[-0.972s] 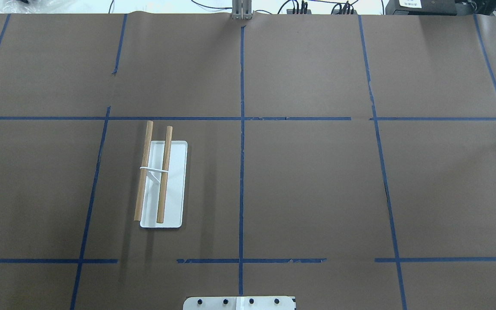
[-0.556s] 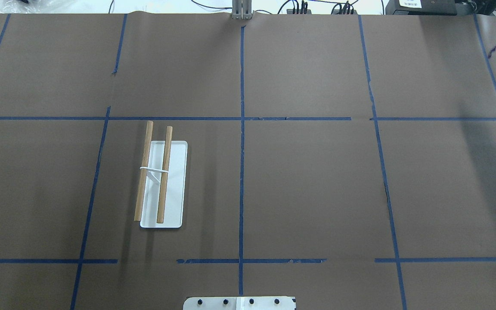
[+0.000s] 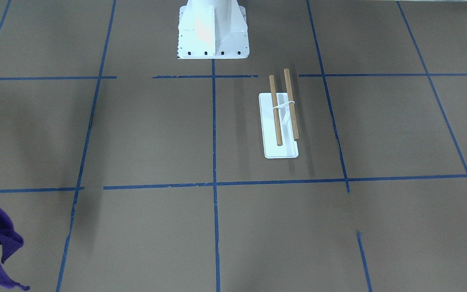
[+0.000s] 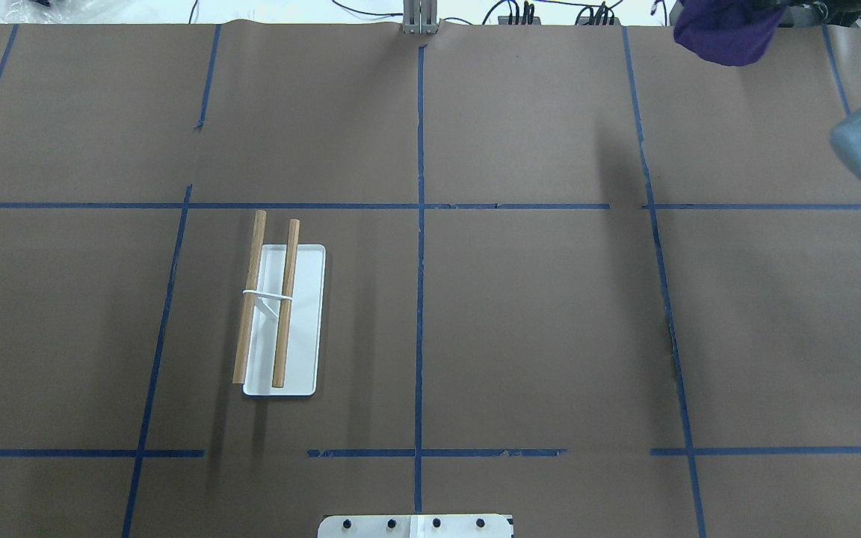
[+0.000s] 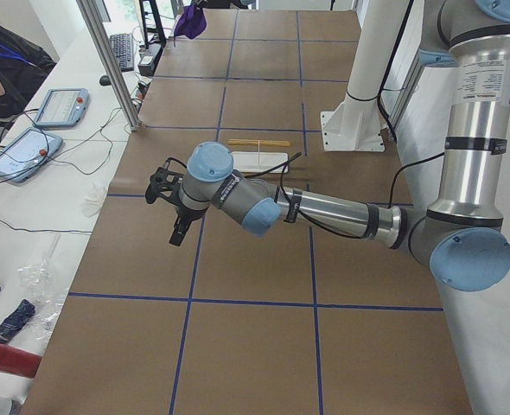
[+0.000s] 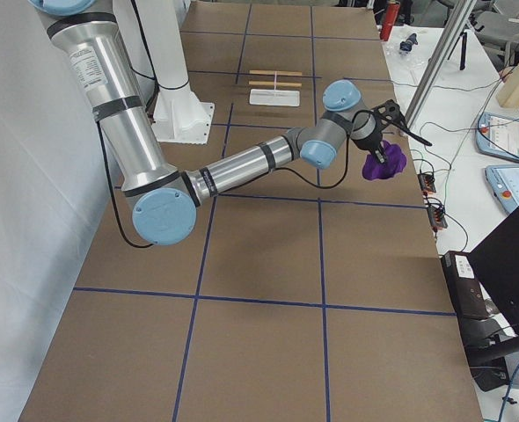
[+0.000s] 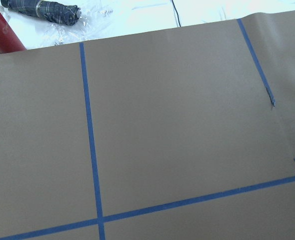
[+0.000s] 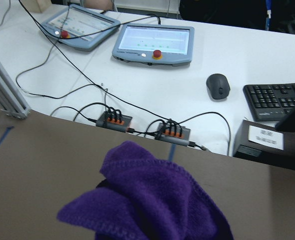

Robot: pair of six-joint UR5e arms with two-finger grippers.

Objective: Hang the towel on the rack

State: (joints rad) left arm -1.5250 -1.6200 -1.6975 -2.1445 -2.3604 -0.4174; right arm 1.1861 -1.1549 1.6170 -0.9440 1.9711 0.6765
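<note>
Just now the purple towel (image 4: 722, 33) has swung inward, hanging under the right gripper (image 6: 384, 149), beyond and well right of the rack (image 4: 303, 321). Carrying looks underway. The right arm's jaws pinch the towel; the left's are open.

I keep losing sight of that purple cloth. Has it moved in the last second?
Yes. Overhead, the towel has travelled from the right edge up to the far edge of the table, leftwards toward the rack.

The left gripper (image 5: 174, 218) hangs over the table (image 5: 246, 285), the rack (image 5: 259, 157) beyond it, the towel (image 5: 190, 19) far off.
</note>
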